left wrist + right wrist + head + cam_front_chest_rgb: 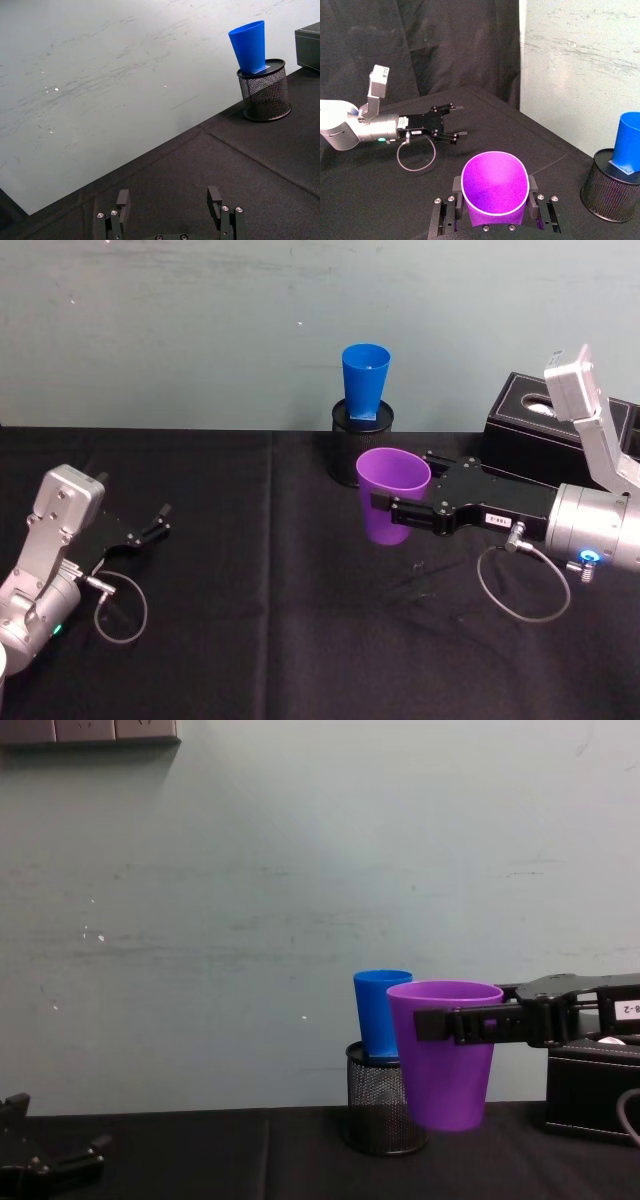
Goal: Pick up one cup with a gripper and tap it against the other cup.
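Purple cup (392, 495) was off the black table (250, 640), held upright, mouth up, by the right gripper (400, 508), which reached in from the right side. Fingers clamped on either side of the cup wall just below the rim, one finger (455, 1025) crossing its front in the chest view. In the right wrist view the cup (495, 192) sat between the two fingertips, pressed from both sides.

Grip near the rim probably kept the lower body free as the striking face; that's a guess from the pose.

Blue cup (365, 380) stood mouth up on the upturned black wire-mesh pen holder (360, 445) at the back of the table, raised above the cloth. That likely explained the lift height: the purple cup needed to be up near the blue one's exposed wall. In the head view the purple cup was in front of the holder and slightly right, near it. Chest view overlapped the two cups, but contact couldn't be confirmed; they looked apart in depth.

Black box (545, 425) sat at back right, behind the right arm.

Left gripper (150, 525) rested low at the table's left, well apart from both cups, fingers spread and holding nothing (170, 200). Idle.

Tap not yet made.
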Robot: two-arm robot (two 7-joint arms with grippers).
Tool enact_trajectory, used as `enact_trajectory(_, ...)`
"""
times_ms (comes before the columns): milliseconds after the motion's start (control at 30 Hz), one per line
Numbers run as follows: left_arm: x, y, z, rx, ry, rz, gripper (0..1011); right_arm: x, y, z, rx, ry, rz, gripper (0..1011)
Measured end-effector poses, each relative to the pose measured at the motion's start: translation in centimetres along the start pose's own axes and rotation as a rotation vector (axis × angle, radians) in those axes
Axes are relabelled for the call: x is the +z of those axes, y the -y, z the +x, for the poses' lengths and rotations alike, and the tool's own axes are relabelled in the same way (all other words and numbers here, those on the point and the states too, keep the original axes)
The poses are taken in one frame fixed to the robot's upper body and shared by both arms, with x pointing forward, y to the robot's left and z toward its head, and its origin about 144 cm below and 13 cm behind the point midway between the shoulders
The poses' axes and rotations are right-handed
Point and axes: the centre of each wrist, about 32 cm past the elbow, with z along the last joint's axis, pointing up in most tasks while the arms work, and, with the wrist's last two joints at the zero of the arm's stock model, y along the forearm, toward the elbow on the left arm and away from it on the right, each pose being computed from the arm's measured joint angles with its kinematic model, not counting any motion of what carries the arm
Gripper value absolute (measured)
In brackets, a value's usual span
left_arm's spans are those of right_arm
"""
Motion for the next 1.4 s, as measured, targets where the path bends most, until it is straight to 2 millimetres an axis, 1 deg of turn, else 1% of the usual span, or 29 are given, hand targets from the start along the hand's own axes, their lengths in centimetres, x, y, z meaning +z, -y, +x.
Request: enact_trajectory(1400, 0.00, 0.00, 0.00, 0.000, 0.000, 0.000, 1011, 0.00, 0.00, 0.00, 0.000, 0.000, 0.000, 726)
